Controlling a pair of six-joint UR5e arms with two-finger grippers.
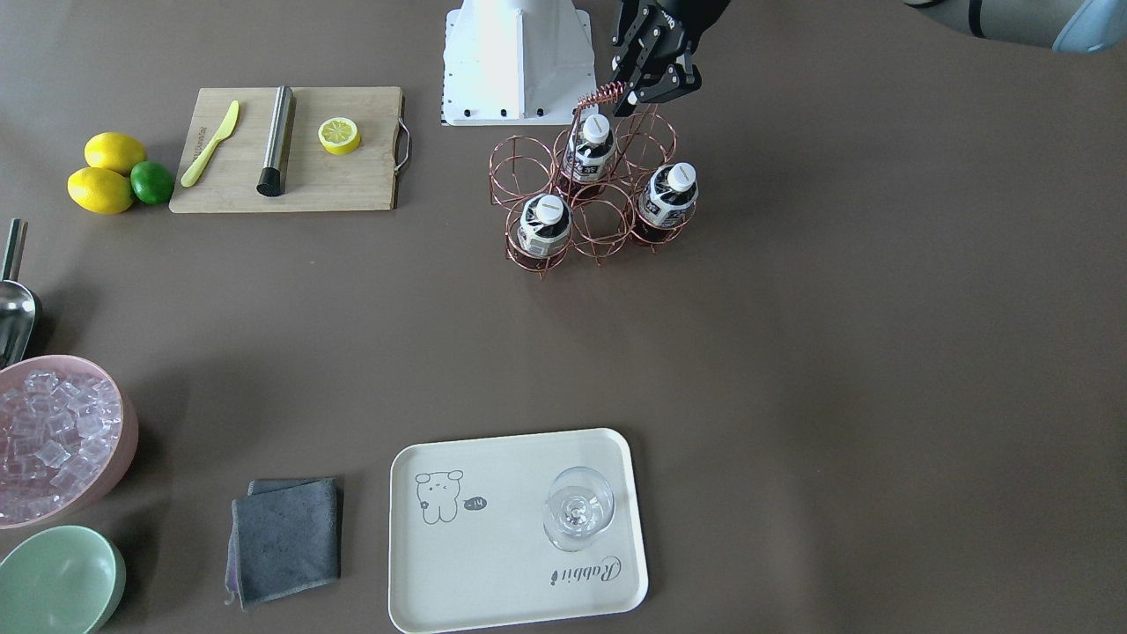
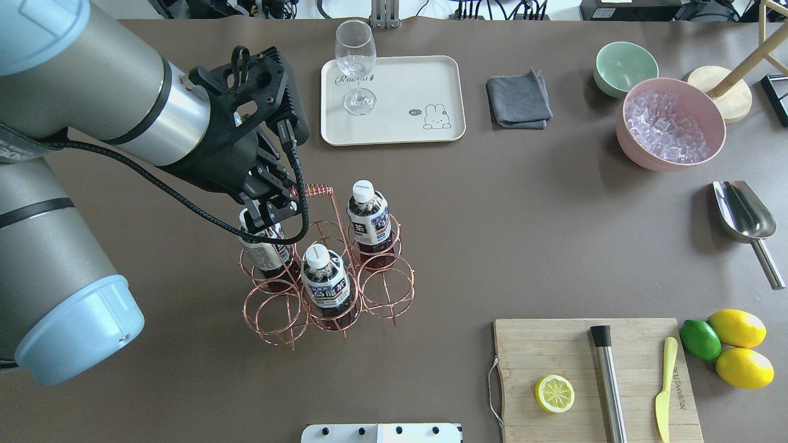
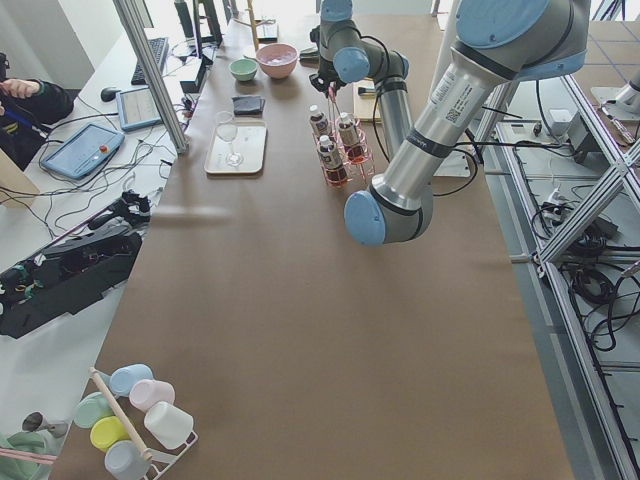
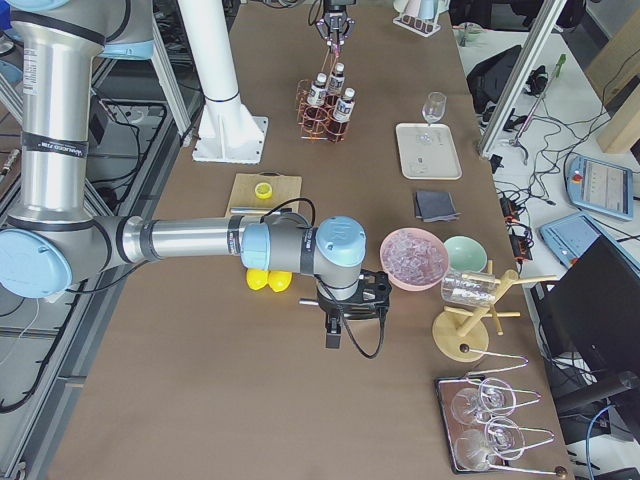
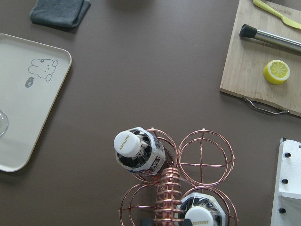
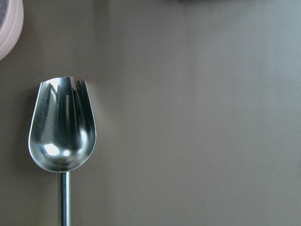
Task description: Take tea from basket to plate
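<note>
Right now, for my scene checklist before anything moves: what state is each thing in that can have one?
Left gripper: closed on the basket's handle.
Right gripper: cannot tell.
Tea bottles: three, capped, upright in cells.
Wine glass: upright, empty, on plate.
Pink bowl: holding ice.
Green bowl: empty.
Cloth: folded.

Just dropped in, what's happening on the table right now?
The left gripper holds the copper-pink wire basket by its coiled handle. All three small clear bottles of dark red-brown tea sit in their cells. The cream rectangular tray holds only a clear wine glass. The right gripper sits over the steel scoop.
</note>
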